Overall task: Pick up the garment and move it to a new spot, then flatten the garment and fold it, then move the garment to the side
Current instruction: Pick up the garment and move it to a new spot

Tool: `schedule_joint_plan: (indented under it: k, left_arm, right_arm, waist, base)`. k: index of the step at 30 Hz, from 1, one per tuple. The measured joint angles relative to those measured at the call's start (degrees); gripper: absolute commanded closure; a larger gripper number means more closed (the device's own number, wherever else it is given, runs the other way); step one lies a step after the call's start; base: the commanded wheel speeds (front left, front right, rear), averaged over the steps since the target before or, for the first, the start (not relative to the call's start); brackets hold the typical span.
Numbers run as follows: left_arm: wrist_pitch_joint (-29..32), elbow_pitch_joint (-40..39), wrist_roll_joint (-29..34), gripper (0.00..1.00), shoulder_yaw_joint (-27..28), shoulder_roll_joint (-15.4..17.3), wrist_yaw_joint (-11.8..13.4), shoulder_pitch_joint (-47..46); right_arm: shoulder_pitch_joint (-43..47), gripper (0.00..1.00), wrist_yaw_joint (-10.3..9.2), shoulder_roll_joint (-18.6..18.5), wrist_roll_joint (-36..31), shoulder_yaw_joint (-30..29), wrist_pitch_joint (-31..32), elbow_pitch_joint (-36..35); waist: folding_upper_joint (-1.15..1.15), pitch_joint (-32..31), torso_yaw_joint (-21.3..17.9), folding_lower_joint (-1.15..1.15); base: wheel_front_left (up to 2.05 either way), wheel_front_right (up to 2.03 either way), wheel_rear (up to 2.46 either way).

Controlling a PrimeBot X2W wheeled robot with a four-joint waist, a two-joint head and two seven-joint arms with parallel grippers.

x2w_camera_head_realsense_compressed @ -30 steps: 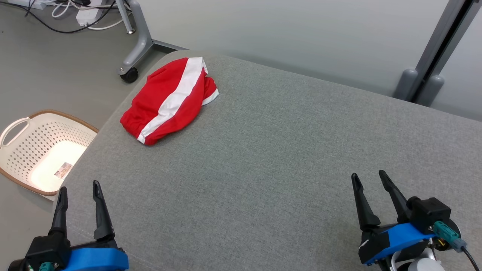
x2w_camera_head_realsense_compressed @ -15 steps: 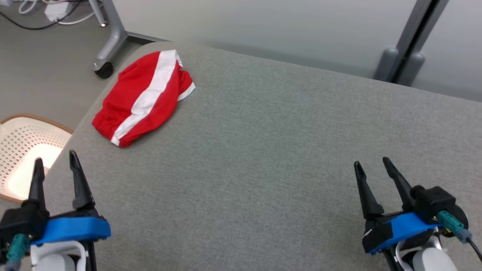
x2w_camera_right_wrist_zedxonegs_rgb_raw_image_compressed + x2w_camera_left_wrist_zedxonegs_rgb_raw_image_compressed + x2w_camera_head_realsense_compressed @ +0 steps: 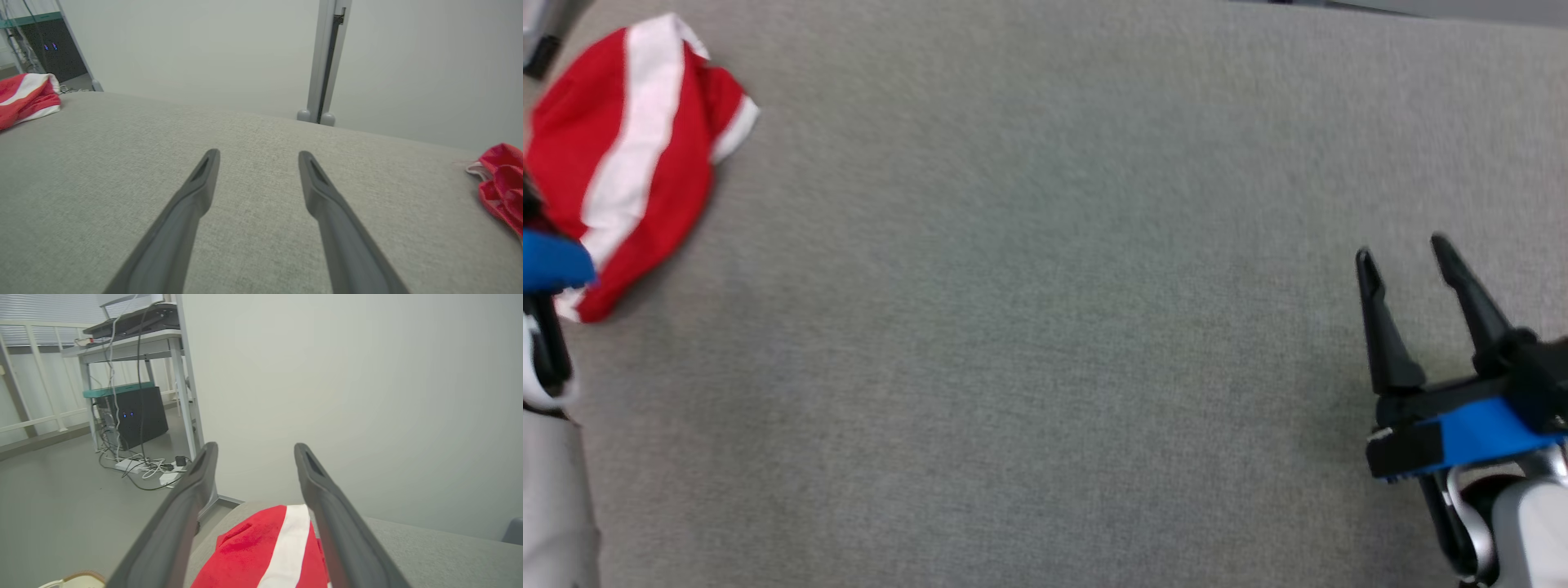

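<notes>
A red garment with a white stripe (image 3: pixel 629 163) lies bunched at the far left of the grey padded surface (image 3: pixel 1045 327). It also shows in the left wrist view (image 3: pixel 261 547) and far left in the right wrist view (image 3: pixel 24 96). My left gripper (image 3: pixel 254 447) is open, its fingers hovering well above the garment; its blue body (image 3: pixel 547 261) shows at the left edge. My right gripper (image 3: pixel 1405 249) stands open and empty over bare surface at the right (image 3: pixel 257 153). Another crumpled red cloth (image 3: pixel 502 183) lies off to its right.
Beyond the surface's left end are a desk with a black box (image 3: pixel 135 412), cables on the floor (image 3: pixel 143 469) and a basket rim (image 3: pixel 77 577). A pale wall and a grey post (image 3: pixel 322 61) stand behind the surface.
The head camera has dipped down, so the floor, basket and wall left its picture. The left gripper now sits at the left edge above the garment. Both grippers stay open.
</notes>
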Motion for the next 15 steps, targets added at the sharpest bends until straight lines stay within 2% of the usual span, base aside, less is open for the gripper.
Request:
schedule_joint_plan:
  k: [6, 15]
  left_arm:
    - [2.6, 7.5, -1.5, 0.00, 0.2, 3.6, -0.9, -9.9]
    - [11.5, 23.0, -3.9, 0.00, -0.7, 5.8, -2.1, -19.1]
  right_arm:
    - [-0.7, 0.00, 0.00, -0.7, -0.7, -2.2, 1.6, -5.6]
    - [-1.8, 0.00, 0.00, -1.5, -0.9, -3.4, 2.8, -9.6]
  waist:
    - [0.00, 6.2, -2.6, 0.00]
    - [0.00, 11.5, -3.6, 0.00]
  base:
    - [0.00, 0.00, 0.00]
    - [0.00, 0.00, 0.00]
